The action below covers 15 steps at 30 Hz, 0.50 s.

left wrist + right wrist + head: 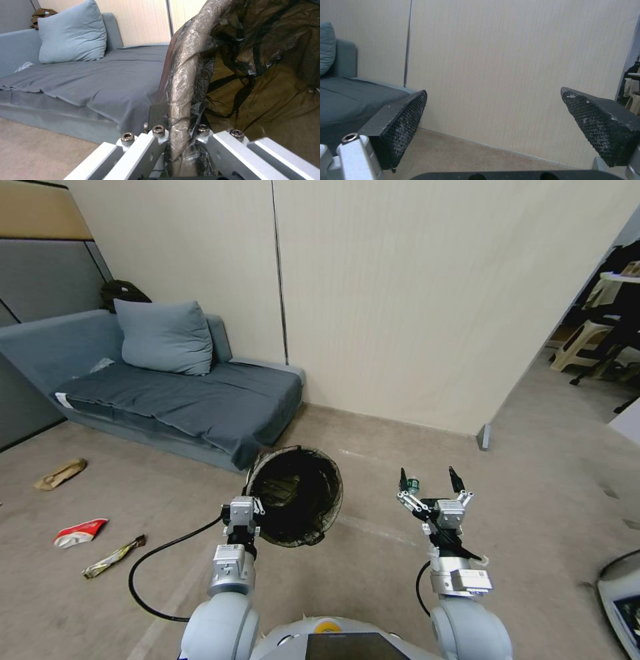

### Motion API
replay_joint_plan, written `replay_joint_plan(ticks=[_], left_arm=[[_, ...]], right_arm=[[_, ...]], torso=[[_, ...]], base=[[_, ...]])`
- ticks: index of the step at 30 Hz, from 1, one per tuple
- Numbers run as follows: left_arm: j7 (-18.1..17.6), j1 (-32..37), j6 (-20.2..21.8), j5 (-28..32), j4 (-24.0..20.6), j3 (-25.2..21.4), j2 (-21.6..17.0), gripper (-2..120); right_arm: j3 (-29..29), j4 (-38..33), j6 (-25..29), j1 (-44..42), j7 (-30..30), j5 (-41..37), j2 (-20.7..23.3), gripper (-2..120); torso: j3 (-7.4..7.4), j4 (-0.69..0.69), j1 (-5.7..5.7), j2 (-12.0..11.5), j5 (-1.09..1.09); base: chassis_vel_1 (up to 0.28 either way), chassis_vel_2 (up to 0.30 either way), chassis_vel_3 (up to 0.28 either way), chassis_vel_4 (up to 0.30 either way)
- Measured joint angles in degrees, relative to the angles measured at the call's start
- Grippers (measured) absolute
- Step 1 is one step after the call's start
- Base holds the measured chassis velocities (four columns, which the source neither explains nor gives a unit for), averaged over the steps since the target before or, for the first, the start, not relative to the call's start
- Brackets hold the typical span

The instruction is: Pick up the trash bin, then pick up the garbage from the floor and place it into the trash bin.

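Left hand pinched the trash bin rim, right hand was spread, and garbage lay on the floor.

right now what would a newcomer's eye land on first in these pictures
The trash bin, black-lined, held up at its rim by the left gripper in front of the grey sofa. Next, the right gripper open and empty in the air, and litter on the floor to the left: a red-and-white packet, a brown paper bag.
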State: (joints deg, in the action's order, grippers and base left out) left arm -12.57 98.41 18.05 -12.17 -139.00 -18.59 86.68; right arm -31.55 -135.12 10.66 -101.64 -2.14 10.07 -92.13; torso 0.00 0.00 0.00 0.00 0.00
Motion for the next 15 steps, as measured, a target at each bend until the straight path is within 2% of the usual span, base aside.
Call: replay_joint_plan(ticks=[15], left_arm=[[-0.03,-0.1,-0.26,-0.26,0.33,-0.1,0.09,0]], right_arm=[[-0.05,0.31,0.01,0.05,-0.02,-0.14,0.0,100]], torso=[[0.0,0.0,0.0,0.0,0.0]], base=[[-0.081,0.087,0.076,-0.094]])
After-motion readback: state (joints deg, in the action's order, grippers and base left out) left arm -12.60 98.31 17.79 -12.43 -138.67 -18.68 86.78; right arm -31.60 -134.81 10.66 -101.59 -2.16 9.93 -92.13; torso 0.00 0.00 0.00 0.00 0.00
